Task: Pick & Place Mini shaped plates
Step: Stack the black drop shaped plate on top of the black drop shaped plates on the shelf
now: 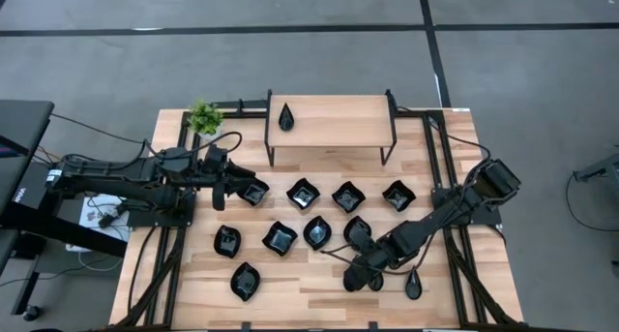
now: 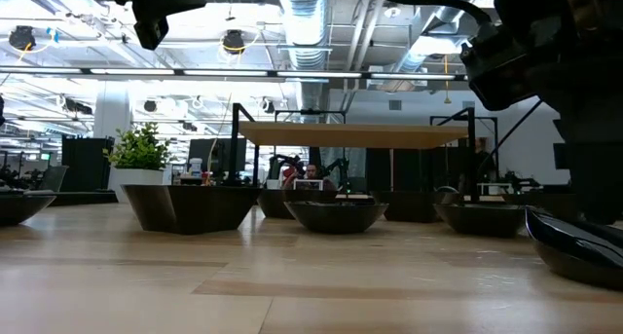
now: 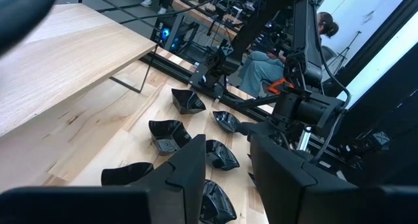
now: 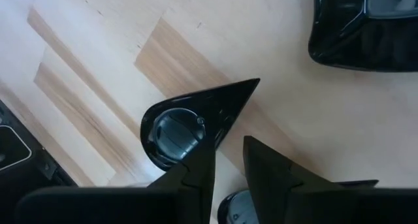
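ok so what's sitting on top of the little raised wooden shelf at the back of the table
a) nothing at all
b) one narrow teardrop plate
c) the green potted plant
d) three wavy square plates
b: the high view shows a single black teardrop plate lying near the left end of the raised shelf, while the potted plant stands off the shelf, beside its left end.

We are counting thirteen black mini shaped plates (image 1: pixel 303 193) in the high view, one potted plant (image 1: pixel 204 116), one raised wooden shelf (image 1: pixel 332 121).
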Tool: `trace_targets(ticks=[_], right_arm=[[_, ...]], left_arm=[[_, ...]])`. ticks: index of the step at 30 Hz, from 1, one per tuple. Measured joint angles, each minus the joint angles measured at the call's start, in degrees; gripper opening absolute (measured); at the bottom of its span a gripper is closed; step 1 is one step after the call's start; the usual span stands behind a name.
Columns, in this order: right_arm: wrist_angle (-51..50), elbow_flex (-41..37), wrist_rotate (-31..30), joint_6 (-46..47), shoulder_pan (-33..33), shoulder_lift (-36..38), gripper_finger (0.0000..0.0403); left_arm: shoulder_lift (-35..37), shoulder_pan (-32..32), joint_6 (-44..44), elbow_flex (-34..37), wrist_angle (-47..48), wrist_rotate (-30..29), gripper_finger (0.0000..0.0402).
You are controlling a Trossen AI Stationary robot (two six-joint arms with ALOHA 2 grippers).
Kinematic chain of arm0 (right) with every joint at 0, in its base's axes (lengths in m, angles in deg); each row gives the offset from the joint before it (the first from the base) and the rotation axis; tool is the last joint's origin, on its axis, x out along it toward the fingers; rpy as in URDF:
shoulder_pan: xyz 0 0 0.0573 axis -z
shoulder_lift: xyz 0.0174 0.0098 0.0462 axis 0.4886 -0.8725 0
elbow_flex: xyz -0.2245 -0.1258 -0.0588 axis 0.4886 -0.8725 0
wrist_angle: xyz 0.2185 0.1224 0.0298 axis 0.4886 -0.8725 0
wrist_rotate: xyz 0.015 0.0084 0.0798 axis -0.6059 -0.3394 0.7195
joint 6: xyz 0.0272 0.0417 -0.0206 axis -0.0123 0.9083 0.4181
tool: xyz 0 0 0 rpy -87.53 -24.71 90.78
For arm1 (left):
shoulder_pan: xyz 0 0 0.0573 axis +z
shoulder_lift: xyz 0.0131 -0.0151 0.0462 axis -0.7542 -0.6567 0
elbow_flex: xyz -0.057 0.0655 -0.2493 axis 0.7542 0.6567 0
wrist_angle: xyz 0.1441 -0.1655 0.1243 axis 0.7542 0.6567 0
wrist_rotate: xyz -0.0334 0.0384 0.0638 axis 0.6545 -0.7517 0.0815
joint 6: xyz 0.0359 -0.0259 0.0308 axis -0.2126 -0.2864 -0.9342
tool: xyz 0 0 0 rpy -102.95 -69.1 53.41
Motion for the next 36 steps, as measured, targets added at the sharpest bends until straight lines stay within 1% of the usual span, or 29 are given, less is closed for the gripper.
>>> trace_targets(ticks=[8,14,18,31,36], right_arm=[[0.0,0.0,-0.4,0.0,0.0,-0.1,0.0075],[3.5,0.0,0.4,0.1,0.0,-3.6,0.0075],[4.9,0.1,0.4,1.3,-0.1,-4.6,0.0075],[4.9,0.0,0.0,1.5,-0.5,-3.9,0.0075],[4.9,0.0,0.2,1.5,-0.5,-2.6,0.0075]], left_arm=[[0.0,0.0,0.0,0.0,0.0,0.0,0.0122],[0.0,0.0,0.0,0.0,0.0,0.0,0.0122],[0.0,0.0,-1.2,0.0,0.0,0.0,0.0122],[0.0,0.0,-1.5,0.0,0.0,0.0,0.0122],[0.0,0.0,-1.5,0.0,0.0,0.0,0.0122]])
